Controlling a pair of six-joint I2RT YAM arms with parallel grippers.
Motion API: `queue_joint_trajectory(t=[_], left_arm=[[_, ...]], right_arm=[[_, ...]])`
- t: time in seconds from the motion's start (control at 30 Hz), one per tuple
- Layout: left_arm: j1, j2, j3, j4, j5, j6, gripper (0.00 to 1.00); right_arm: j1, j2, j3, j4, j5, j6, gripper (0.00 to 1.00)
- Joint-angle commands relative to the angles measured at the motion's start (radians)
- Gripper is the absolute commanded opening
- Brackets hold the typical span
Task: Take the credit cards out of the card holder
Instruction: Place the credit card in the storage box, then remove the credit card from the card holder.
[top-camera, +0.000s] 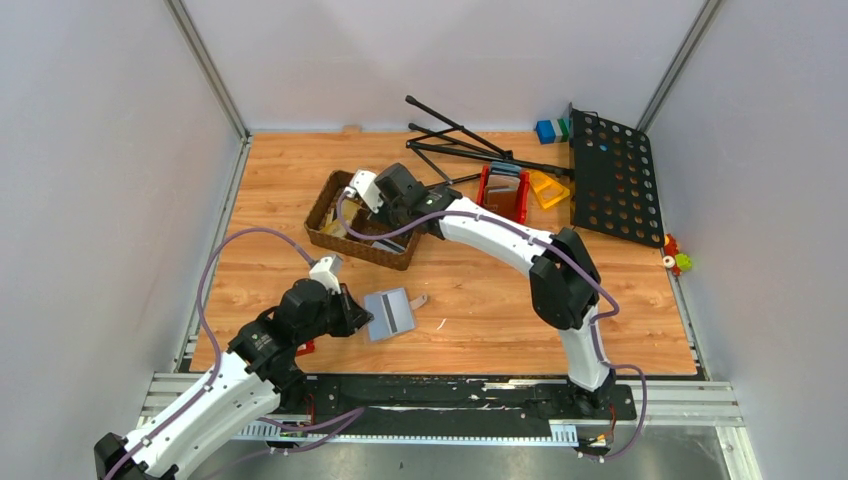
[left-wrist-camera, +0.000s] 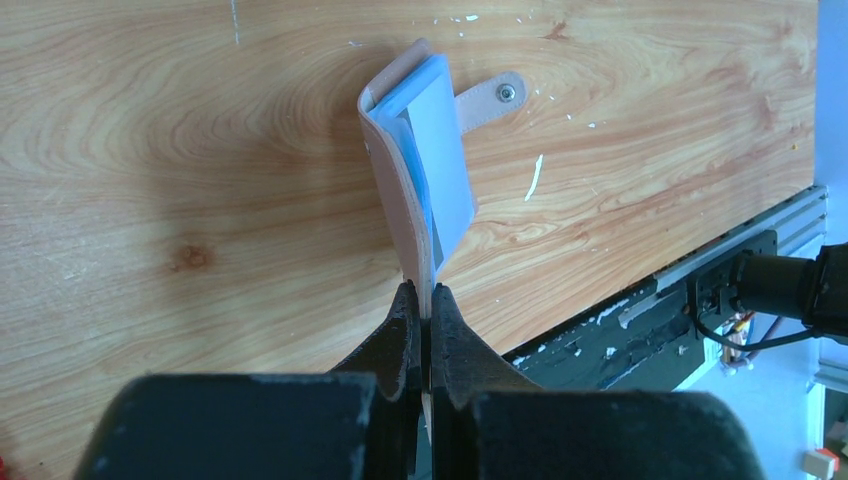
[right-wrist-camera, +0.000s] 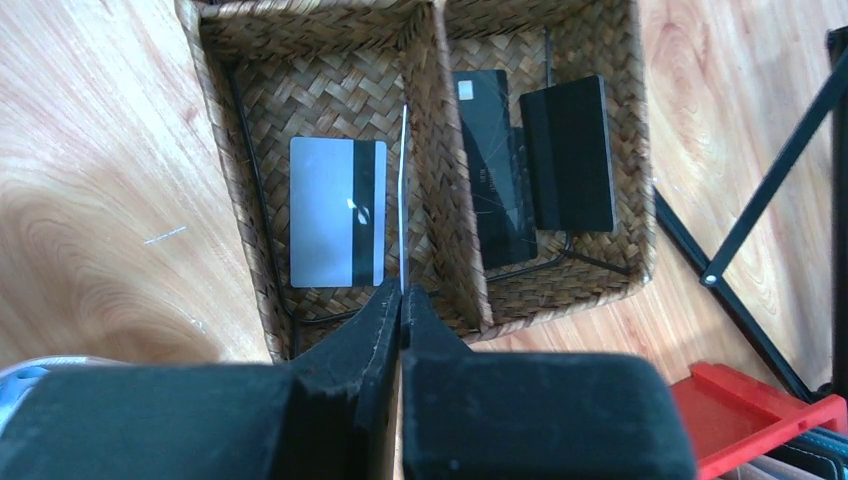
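**Ana:** Card holder, the flat taupe-brown bifold with the pale grey lining: where was it from above?

**Ben:** Over the light wooden counter, towards the near edge, lining upward. The left tool was at its left edge. The right arm reached over the brown woven basket farther back.

**Ana:** And the left wrist view?

**Ben:** The left tool was clenched on the rim of one leaf. The holder looked half folded, its snap strap sticking out to the side. I could not tell whether any card sat in its slots, or whether it touched the counter.

**Ana:** The right wrist?

**Ben:** The right tool was pressed shut over the basket's woven divider. A thin pale line ran out from its tips. It may have been a card seen edge-on, but I could not tell. A silvery grey credit card with a black stripe lay flat in the compartment on the left of that view. A black credit card lay in the other, just beside another black card.

**Ana:** What could have gone wrong?

**Ben:** If that sliver was a card, letting go right above the divider might have perched it on the rim or dropped it in either compartment. The left pinch was narrow, so I judged the card holder could twist or slip out.
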Motion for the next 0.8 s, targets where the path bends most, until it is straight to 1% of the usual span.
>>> queue_joint_trajectory(t=[0.0,0.03,0.07,0.13,0.17,0.2,0.27,0.33,0.4,0.47,0.5,0.53,0.57,0.6,0.77], left_arm=[[0.003,0.003,0.009,0.026,-0.006,0.033,0.0],[0.003,0.004,0.009,0.025,-0.005,0.034,0.0],[0.003,0.006,0.009,0.025,-0.002,0.035,0.0],[0.003,0.008,0.01,0.027,0.004,0.036,0.0],[0.003,0.009,0.01,0.026,0.007,0.036,0.0],[0.003,0.01,0.01,0.028,0.01,0.036,0.0],[0.003,0.011,0.01,0.033,0.023,0.038,0.0],[0.003,0.011,0.011,0.043,0.043,0.039,0.0],[0.003,0.009,0.01,0.065,0.074,0.041,0.0],[0.003,0.006,0.01,0.088,0.11,0.04,0.0],[0.002,0.002,0.01,0.104,0.126,0.036,0.0],[0.003,-0.001,0.01,0.116,0.142,0.031,0.0],[0.002,-0.005,0.01,0.127,0.156,0.026,0.0],[0.003,-0.008,0.01,0.14,0.167,0.018,0.0],[0.003,-0.024,0.004,0.238,0.246,-0.041,0.0]], right_arm=[[0.022,0.022,0.071,-0.03,0.014,-0.04,0.03],[0.023,0.018,0.074,-0.037,-0.016,-0.036,0.06],[0.023,0.009,0.07,-0.039,-0.058,-0.036,0.13],[0.023,-0.018,0.051,-0.033,-0.134,-0.038,0.37],[0.023,-0.034,0.044,-0.026,-0.138,-0.036,0.48],[0.023,-0.046,0.036,-0.022,-0.139,-0.032,0.52],[0.019,-0.075,0.028,-0.028,-0.144,-0.017,0.55],[0.011,-0.12,-0.003,-0.022,-0.158,0.016,0.56],[0.003,-0.186,-0.066,-0.005,-0.17,0.056,0.56],[-0.002,-0.274,-0.169,0.03,-0.182,0.109,0.58],[-0.001,-0.326,-0.228,0.046,-0.205,0.134,0.63],[-0.001,-0.4,-0.293,0.067,-0.235,0.162,0.74],[-0.001,-0.455,-0.361,0.098,-0.258,0.197,0.91],[-0.002,-0.515,-0.437,0.127,-0.27,0.234,0.99],[-0.023,-0.788,-0.743,0.196,-0.245,0.448,1.0]])
